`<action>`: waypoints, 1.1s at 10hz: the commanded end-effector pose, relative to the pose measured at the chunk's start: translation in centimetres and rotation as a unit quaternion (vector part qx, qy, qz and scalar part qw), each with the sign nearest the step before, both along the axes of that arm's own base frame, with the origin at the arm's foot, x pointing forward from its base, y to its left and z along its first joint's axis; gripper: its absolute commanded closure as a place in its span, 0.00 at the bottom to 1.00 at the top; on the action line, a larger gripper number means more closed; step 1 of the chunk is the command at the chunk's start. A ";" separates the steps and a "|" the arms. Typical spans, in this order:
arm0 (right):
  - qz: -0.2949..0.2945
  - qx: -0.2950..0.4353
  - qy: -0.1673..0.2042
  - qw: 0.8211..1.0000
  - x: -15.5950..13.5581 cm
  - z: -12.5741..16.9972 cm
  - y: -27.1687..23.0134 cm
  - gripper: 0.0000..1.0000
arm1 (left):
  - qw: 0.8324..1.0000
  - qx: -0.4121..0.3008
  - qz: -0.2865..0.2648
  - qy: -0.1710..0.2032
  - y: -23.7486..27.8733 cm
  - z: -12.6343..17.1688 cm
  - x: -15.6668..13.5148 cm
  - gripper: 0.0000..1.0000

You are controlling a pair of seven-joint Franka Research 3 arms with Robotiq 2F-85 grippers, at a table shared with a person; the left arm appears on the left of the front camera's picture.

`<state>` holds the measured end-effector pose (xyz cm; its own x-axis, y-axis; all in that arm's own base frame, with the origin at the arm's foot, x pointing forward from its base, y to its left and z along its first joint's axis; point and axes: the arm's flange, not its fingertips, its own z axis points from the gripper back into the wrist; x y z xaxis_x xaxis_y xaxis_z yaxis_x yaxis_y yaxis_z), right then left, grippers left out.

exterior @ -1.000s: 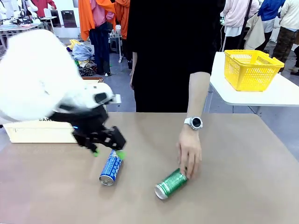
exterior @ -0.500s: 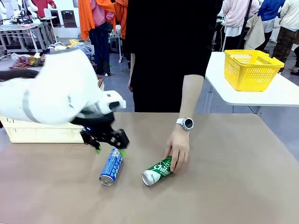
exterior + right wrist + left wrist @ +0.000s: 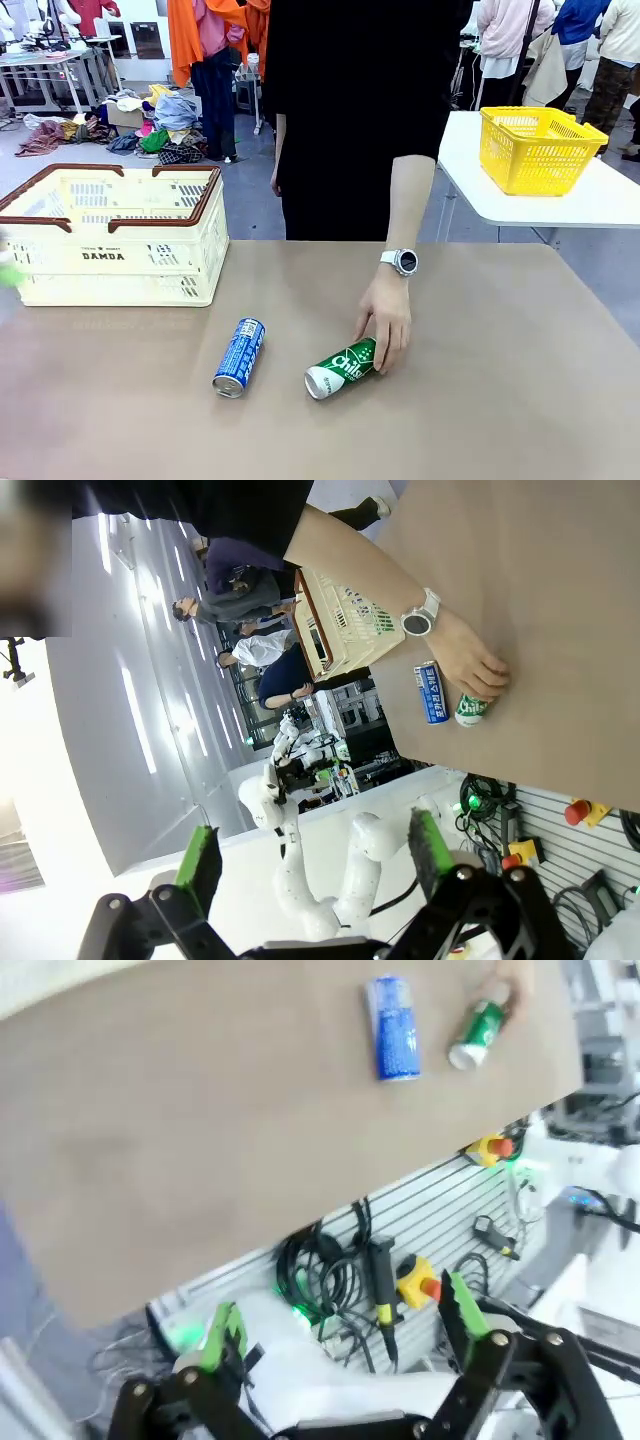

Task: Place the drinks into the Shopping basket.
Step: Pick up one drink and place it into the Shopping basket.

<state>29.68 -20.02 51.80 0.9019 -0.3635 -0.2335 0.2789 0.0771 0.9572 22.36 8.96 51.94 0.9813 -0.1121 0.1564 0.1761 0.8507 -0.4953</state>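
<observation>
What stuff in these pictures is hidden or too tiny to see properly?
- Front view: the person's hand covers the far end of the slim green aluminium can.
- Front view: the near wall of the large cream-white slotted plastic basket hides its floor, so whatever lies low inside cannot be seen.
- Front view: the white print on the slim blue aluminium can is too small to read.

The Shopping basket (image 3: pixel 110 245) stands far left on the table (image 3: pixel 500 400). Nearer, mid-table, lie the left can (image 3: pixel 238 357) and, right of it, the right can (image 3: pixel 340 368), a person's hand (image 3: pixel 385 320) on its far end. Far right, a smaller basket (image 3: pixel 540 150) sits on another table (image 3: pixel 600 200)
</observation>
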 end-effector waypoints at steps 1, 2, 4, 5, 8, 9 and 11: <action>-0.001 0.009 0.000 1.000 0.0 0.6 -0.1 0.00 | 0.999 -0.031 0.016 0.002 3.1 -5.0 -1.3 0.00; -0.001 0.009 0.000 1.000 0.0 0.6 -0.1 0.00 | 0.998 -0.053 0.017 -0.003 3.9 -6.0 -1.6 0.00; -0.001 0.009 0.000 1.000 0.0 0.6 -0.1 0.00 | 0.998 -0.064 0.020 -0.005 3.0 -6.5 -1.3 0.00; -0.001 0.009 0.000 1.000 0.0 0.6 -0.1 0.00 | 0.998 -0.060 0.013 -0.009 1.5 -6.2 -1.1 0.00; -0.001 0.009 0.000 1.000 0.0 0.6 -0.1 0.00 | 0.999 -0.037 -0.025 -0.007 -4.7 -5.0 0.2 0.00; -0.001 0.009 0.000 1.000 0.0 0.6 -0.1 0.00 | 0.999 -0.029 -0.045 -0.006 -6.8 -4.7 0.7 0.00; -0.001 0.009 0.000 1.000 0.0 0.6 -0.1 0.00 | 0.997 -0.002 -0.073 0.003 -11.2 -4.2 1.8 0.00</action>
<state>29.68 -20.00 51.82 0.9021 -0.3633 -0.2331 0.2786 0.0775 0.9573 25.91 0.63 51.53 0.9557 -0.2531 0.1501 0.2941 0.8070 -0.5121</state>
